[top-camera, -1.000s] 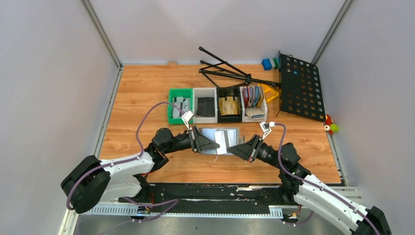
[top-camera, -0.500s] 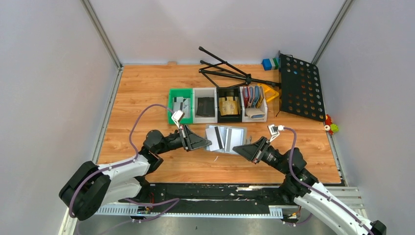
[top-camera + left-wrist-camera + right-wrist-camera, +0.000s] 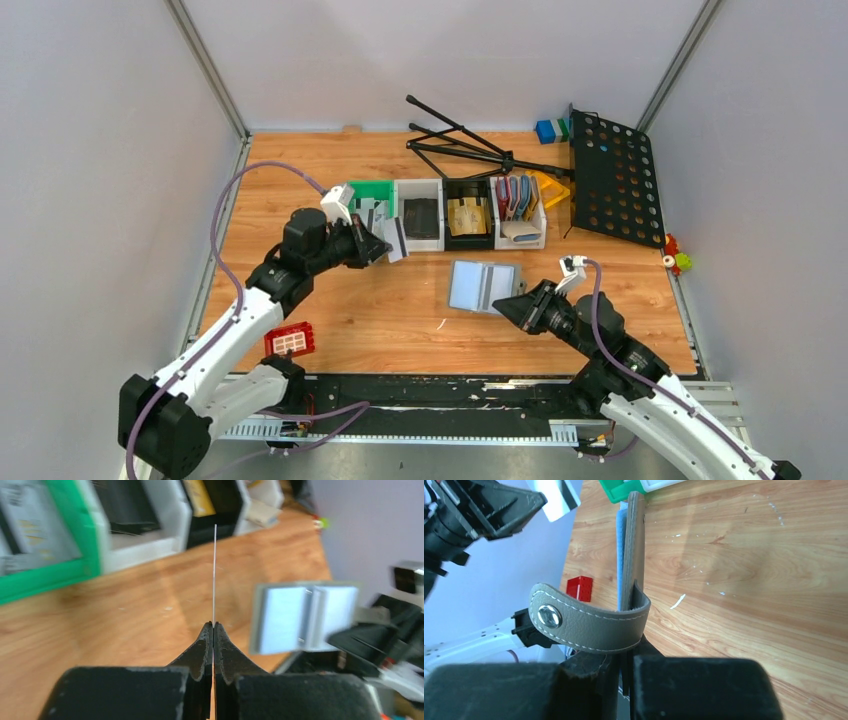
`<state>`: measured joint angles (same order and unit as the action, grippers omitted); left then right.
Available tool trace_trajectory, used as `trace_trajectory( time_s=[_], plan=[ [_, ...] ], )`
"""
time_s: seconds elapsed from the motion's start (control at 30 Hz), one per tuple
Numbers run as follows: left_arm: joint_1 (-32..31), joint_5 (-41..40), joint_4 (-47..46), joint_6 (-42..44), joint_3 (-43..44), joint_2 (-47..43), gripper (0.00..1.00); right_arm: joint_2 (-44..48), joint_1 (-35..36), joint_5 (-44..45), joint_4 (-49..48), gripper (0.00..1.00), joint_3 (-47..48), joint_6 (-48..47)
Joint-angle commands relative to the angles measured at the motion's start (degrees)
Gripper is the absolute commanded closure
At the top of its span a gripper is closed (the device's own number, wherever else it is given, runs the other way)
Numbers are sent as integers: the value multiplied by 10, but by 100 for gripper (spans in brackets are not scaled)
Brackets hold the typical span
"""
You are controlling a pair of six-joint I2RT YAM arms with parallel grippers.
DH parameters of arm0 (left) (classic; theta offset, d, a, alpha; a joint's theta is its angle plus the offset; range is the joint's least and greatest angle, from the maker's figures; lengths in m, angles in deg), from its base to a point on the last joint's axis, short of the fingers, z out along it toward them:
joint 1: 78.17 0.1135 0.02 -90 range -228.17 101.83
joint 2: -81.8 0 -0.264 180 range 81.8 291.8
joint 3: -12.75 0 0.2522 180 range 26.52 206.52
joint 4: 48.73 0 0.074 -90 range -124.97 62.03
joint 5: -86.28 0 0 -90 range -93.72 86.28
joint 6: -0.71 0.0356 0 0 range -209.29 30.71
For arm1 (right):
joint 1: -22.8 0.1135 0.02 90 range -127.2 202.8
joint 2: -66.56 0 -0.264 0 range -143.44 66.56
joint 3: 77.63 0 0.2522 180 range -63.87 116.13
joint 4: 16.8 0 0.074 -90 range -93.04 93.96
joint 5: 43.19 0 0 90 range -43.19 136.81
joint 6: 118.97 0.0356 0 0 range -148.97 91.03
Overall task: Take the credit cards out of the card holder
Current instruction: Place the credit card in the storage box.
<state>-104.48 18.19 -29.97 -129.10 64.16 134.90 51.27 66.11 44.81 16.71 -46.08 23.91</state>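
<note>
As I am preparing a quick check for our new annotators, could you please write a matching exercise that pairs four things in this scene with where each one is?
Things:
1. credit card
2. card holder
3. red block
4. green bin

Places:
A. leftmost in the row of bins
B. pinched edge-on in the left gripper
C. gripped by the right gripper
D. on the table, near its front edge

Pairs: 1-B, 2-C, 3-D, 4-A.

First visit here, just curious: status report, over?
Left gripper shut on a credit card, by green bin. Right gripper shut on card holder. Nothing blocking.
</note>
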Motion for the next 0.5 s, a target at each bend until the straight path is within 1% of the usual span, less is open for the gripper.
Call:
trace_trajectory(
  time_s=[0.0, 0.17, 0.3, 0.47],
  plan=[
    [5, -173, 157, 142, 72, 51, 100, -4, 0, 20, 55, 100, 47, -63],
    [11, -254, 173, 182, 153, 150, 100, -12, 0, 11, 84, 100, 70, -96],
    [29, -261, 189, 209, 211, 225, 100, -16, 1, 5, 87, 100, 80, -111],
    [59, -251, 196, 237, 263, 292, 100, -28, 0, -6, 76, 100, 76, -116]
  ],
)
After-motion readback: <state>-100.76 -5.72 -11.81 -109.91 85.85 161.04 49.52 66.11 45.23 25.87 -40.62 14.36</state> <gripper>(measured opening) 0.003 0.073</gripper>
